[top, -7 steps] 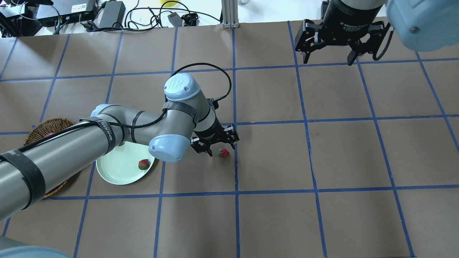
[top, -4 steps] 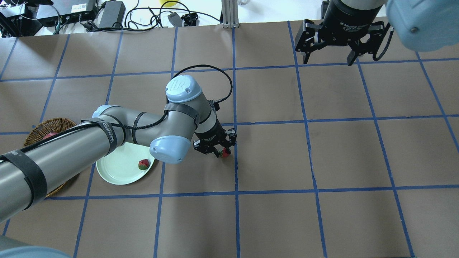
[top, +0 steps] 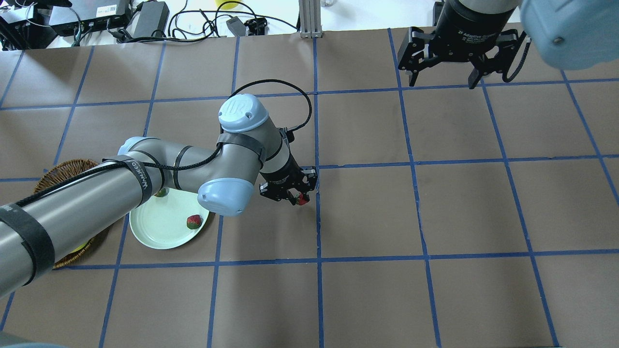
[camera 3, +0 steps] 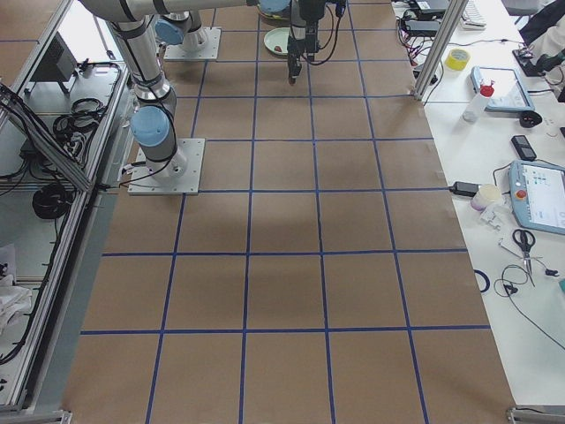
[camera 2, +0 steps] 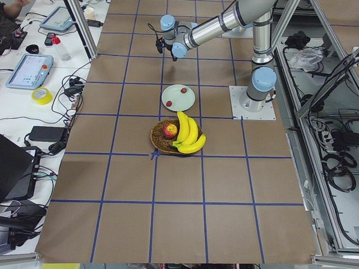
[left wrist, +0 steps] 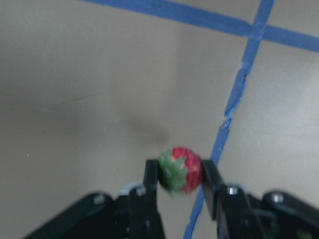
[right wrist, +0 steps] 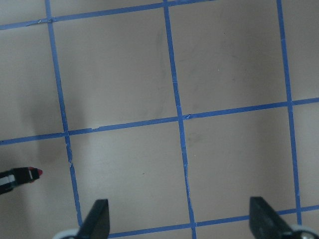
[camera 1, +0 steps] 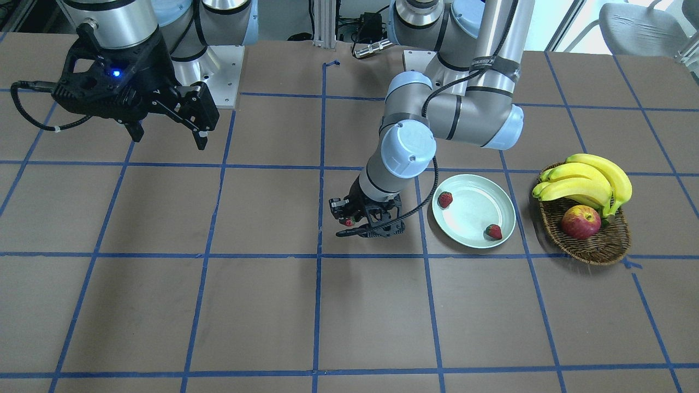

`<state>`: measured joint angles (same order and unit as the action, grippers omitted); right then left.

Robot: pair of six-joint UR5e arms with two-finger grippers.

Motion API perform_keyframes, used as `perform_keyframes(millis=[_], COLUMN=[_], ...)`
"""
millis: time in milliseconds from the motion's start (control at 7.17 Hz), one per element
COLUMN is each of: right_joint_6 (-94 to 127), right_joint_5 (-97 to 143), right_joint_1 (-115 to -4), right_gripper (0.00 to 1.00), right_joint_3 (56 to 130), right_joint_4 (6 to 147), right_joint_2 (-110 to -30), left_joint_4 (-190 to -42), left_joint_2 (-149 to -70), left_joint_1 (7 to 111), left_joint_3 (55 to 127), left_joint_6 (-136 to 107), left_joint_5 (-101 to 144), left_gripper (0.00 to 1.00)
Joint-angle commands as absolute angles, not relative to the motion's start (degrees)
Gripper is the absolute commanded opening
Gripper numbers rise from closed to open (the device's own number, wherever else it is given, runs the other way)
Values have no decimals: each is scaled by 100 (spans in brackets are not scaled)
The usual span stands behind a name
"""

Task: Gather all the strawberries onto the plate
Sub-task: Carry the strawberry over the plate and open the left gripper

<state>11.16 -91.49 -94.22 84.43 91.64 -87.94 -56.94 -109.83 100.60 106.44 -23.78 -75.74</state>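
My left gripper (top: 296, 197) is shut on one small red strawberry (top: 302, 198) and holds it just above the brown table, to the right of the plate. The left wrist view shows this strawberry (left wrist: 180, 170) pinched between both fingers. The pale green plate (top: 159, 232) lies under my left arm. It holds one strawberry (top: 194, 221) near its right rim and a second (top: 162, 192) half hidden by the arm. The front view shows both on the plate (camera 1: 469, 210). My right gripper (top: 443, 81) is open and empty, high at the far right.
A brown wicker basket (camera 1: 592, 248) with bananas (camera 1: 587, 177) and a red-yellow apple (camera 1: 580, 221) stands beside the plate on its outer side. Blue tape lines grid the table. Cables and boxes lie beyond the far edge.
My left gripper moved over the loose strawberry, shut on it, and has lifted it slightly. The right arm has not moved.
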Motion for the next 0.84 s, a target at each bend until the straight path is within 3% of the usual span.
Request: perform_keyframes(millis=[0,558,697], right_joint_6=[1116,1116,1116], right_joint_5=[-9149,-9149,-9141], right_joint_1=[-9422,-9422,-9413], right_gripper=[100,100,100], right_joint_3=[8446,8446,8446], right_joint_4=[9158,9167,9167], right_joint_2=[-8789,-8798,-8789], left_joint_4=[-7208,-7936,-7937], left_joint_2=[-10724,-10617,-10652], left_joint_1=[9093,7604,7594], left_joint_3=[9821,10238,10318], left_joint_6=[-1177,527,623], left_joint_5=[-8081,-8622,-8683], left_gripper=[0,0,14])
